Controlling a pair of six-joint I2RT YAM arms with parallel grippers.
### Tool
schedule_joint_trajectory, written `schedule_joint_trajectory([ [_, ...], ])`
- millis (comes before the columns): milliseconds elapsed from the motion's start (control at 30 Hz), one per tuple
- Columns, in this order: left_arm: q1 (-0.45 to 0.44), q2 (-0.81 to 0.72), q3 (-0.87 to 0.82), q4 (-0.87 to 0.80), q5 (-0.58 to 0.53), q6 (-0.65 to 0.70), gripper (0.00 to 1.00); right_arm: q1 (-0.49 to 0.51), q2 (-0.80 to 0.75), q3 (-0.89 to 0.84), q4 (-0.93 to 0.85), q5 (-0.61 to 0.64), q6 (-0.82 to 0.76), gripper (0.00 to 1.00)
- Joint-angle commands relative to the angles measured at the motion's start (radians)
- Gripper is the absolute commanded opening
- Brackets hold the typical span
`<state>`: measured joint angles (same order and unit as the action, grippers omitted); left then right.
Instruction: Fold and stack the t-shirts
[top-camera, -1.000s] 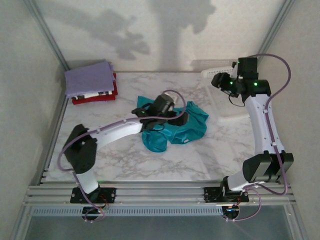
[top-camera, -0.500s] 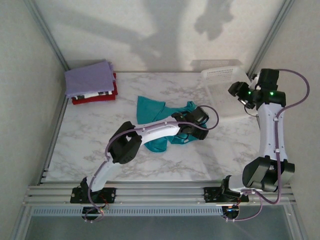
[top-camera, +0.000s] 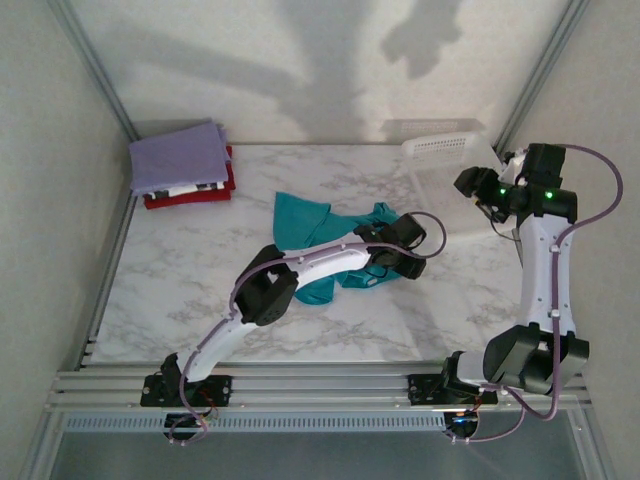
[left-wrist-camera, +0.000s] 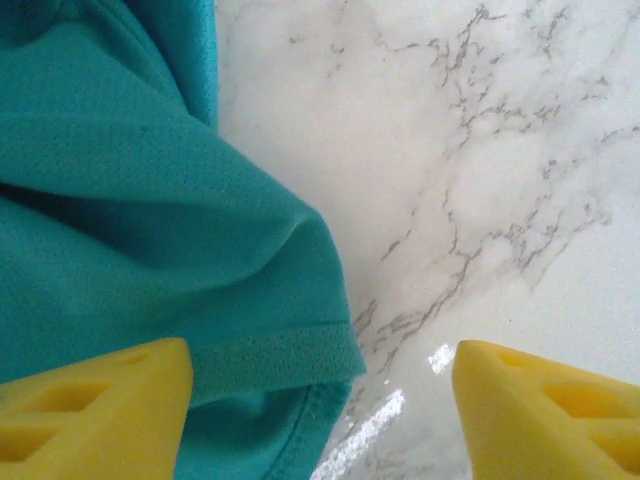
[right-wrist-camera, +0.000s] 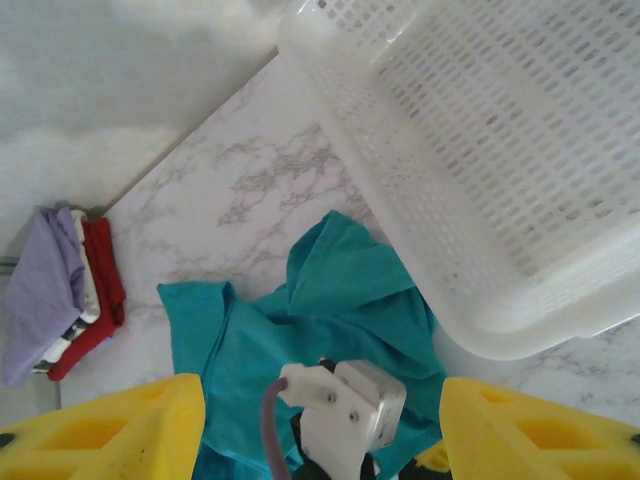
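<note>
I see left pincer (left-wrist-camera: 320, 400) apart, straddling the teal t-shirt (left-wrist-camera: 150, 200) hem; cloth runs off to frame left, crumpled mid-surface (top-camera: 180, 280). Left arm nearer; right pincer (right-wrist-camera: 320, 430) apart, empty, near the basket (right-wrist-camera: 480, 150).

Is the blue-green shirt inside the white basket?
No, the shirt lies crumpled on the table next to the basket, not in it.

The left arm (top-camera: 318, 262) covers the middle of the teal t-shirt (top-camera: 300, 216), the lavender t-shirt (top-camera: 178, 157) hides all but edges of the patterned t-shirt (top-camera: 188, 187) and red t-shirt (top-camera: 186, 198), and the picture's edge crops the white basket (right-wrist-camera: 500, 150).
</note>
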<state>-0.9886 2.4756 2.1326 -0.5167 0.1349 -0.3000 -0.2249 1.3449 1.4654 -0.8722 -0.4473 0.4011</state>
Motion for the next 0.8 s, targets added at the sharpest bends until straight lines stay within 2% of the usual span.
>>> schedule_joint_trajectory([
  [0, 0.018, 0.040, 0.010, 0.002, 0.007, -0.055, 0.63, -0.009, -0.012, -0.008, 0.005, -0.037, 0.010, 0.64],
  [167, 0.021, 0.042, 0.004, 0.017, 0.005, -0.047, 0.53, -0.012, -0.014, 0.009, -0.010, -0.036, 0.000, 0.65],
  [300, 0.032, -0.005, -0.038, 0.025, -0.002, -0.035, 0.25, -0.013, -0.015, 0.012, -0.015, -0.035, 0.002, 0.64],
  [433, 0.091, -0.148, -0.177, 0.127, 0.016, -0.066, 0.10, -0.013, -0.030, 0.000, -0.027, -0.051, 0.003, 0.64],
  [533, 0.153, -0.294, -0.278, 0.175, 0.012, -0.068, 0.04, -0.010, -0.057, -0.037, -0.007, -0.062, 0.013, 0.64],
  [633, 0.212, -0.463, -0.358, 0.187, -0.023, -0.045, 0.02, 0.007, -0.066, -0.054, -0.007, -0.074, 0.015, 0.64],
  [700, 0.273, -0.568, -0.379, 0.141, -0.030, -0.033, 0.00, 0.035, -0.073, -0.066, -0.001, -0.075, 0.022, 0.64],
  [767, 0.349, -0.653, -0.395, 0.091, 0.018, -0.025, 0.00, 0.077, -0.080, -0.083, 0.018, -0.070, 0.034, 0.64],
])
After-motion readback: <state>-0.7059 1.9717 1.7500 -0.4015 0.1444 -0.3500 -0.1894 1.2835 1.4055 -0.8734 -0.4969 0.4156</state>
